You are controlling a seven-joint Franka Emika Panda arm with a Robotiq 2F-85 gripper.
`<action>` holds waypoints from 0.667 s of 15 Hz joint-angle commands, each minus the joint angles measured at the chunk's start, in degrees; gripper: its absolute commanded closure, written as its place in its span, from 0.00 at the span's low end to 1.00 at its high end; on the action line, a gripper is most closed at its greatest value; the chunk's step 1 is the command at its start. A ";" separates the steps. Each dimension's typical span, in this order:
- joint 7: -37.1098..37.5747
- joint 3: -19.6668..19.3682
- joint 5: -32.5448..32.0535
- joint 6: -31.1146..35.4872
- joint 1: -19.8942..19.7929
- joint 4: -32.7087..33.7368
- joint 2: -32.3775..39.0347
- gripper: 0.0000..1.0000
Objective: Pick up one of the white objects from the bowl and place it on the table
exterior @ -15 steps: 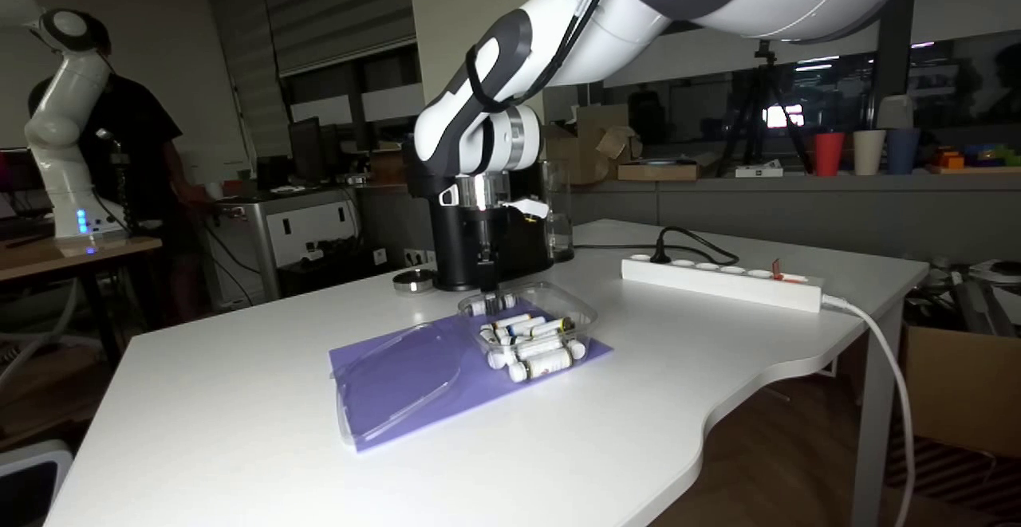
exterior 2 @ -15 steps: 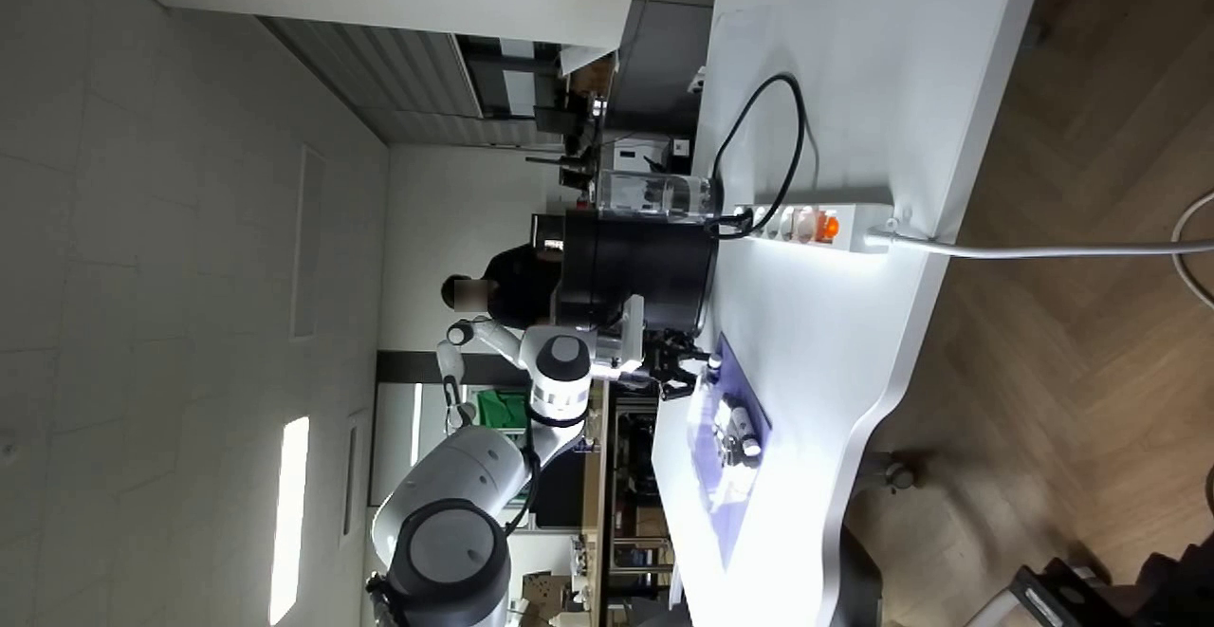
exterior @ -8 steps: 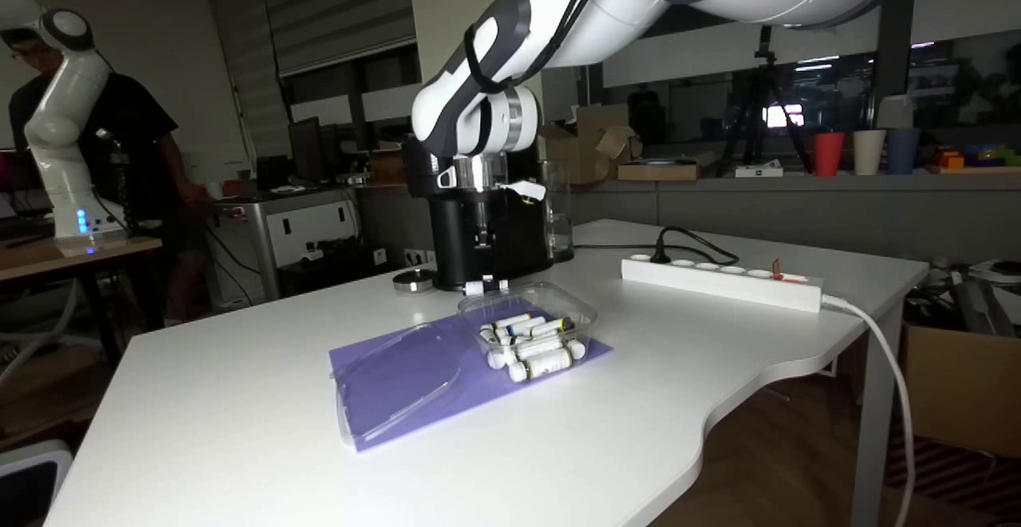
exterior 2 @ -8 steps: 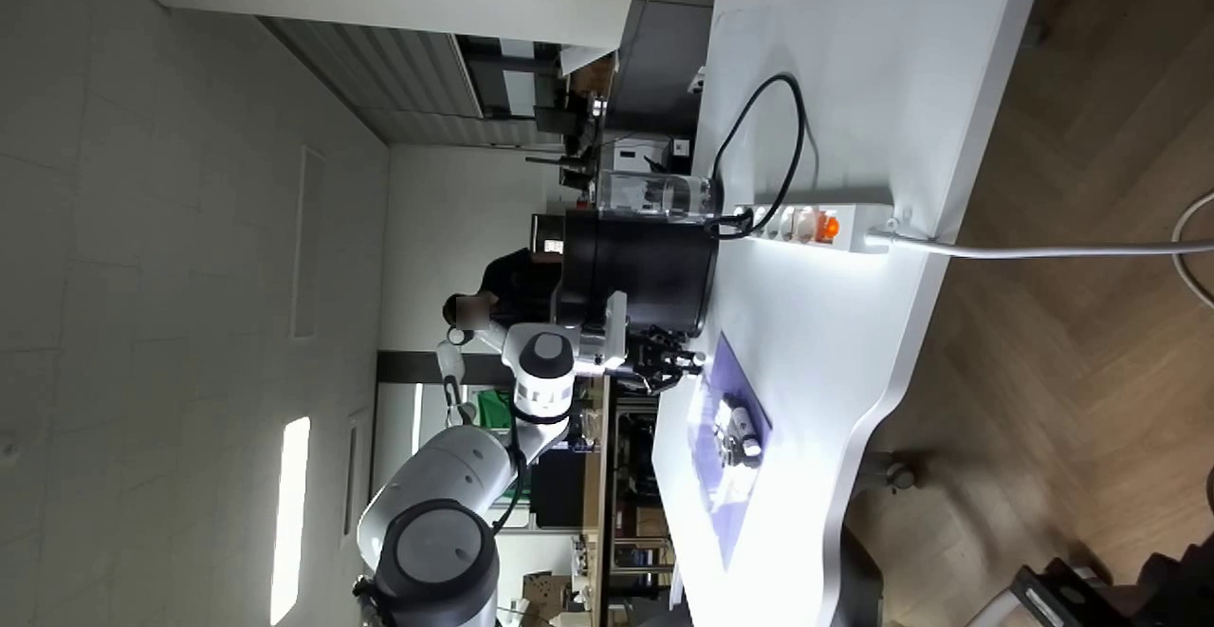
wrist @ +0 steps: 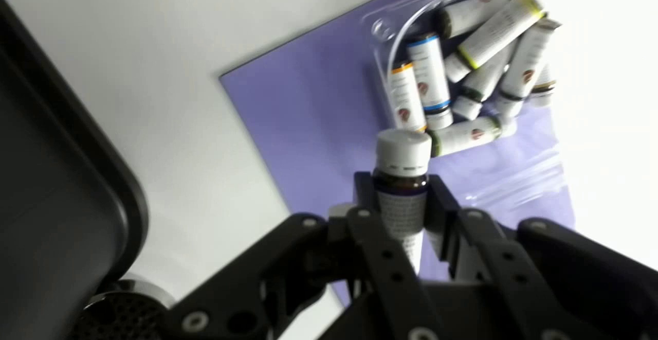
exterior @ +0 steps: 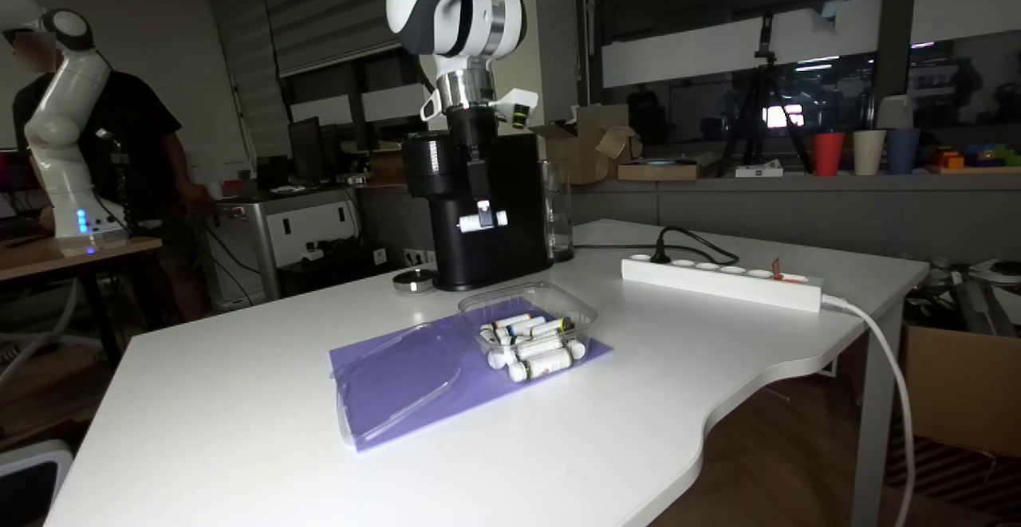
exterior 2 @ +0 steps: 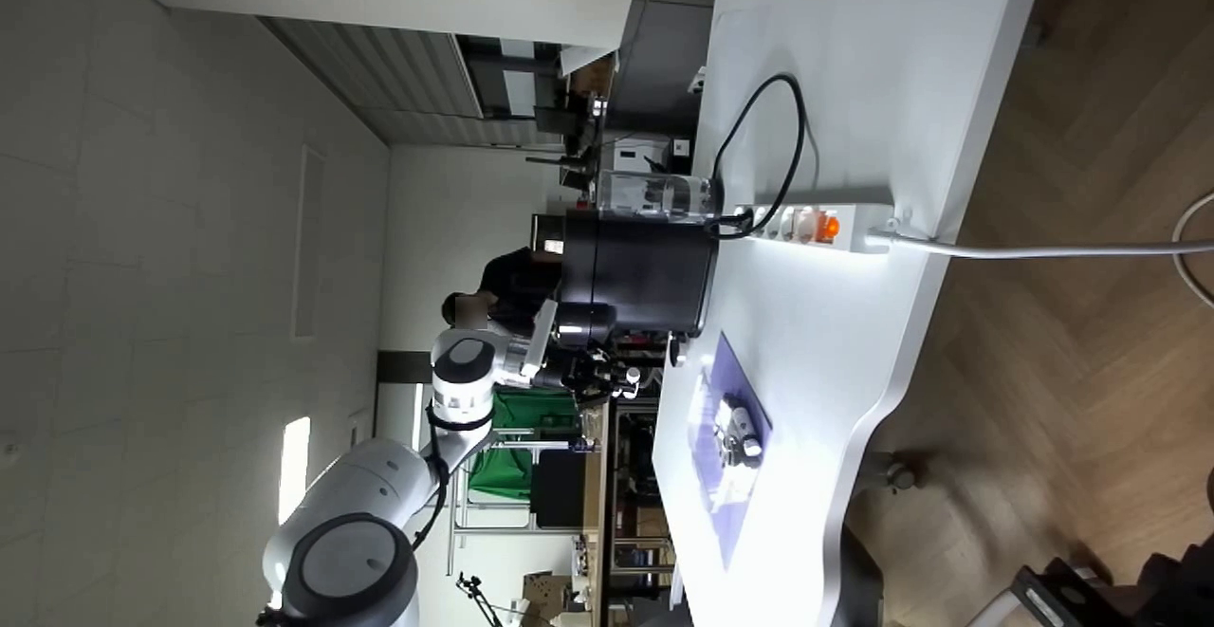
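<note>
My gripper (wrist: 403,192) is shut on a small white-labelled bottle (wrist: 402,214) with a white cap and holds it across the fingers. In both exterior views the gripper (exterior: 482,212) (exterior 2: 612,380) and the held bottle (exterior: 471,223) (exterior 2: 633,377) are in the air, well above the table (exterior: 606,439). Several more white objects (exterior: 549,363) (wrist: 496,34), stubby bottles with coloured bands, lie in a heap in the clear plastic bowl (exterior: 589,308). The bowl stands on a purple cloth (exterior: 478,387), below the gripper.
A tall black appliance (exterior: 514,252) stands close behind the gripper, with a clear cylinder (exterior: 558,208) beside it. A round metal tin (exterior: 414,280) sits near its base. A clear lid (exterior: 435,394) lies on the cloth. A white power strip (exterior: 722,283) is farther right.
My gripper has risen out of the bowl with the bottle in it and is now high above the bowl's far side. The bottles left in the bowl have not moved.
</note>
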 commanded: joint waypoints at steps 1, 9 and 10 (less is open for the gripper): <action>-1.67 0.18 0.21 -7.82 -1.25 -9.42 -6.35 0.93; -4.55 1.11 1.21 -4.10 -3.69 -21.81 -7.34 0.46; -4.95 1.50 1.76 -1.19 -4.04 -23.40 -8.04 0.41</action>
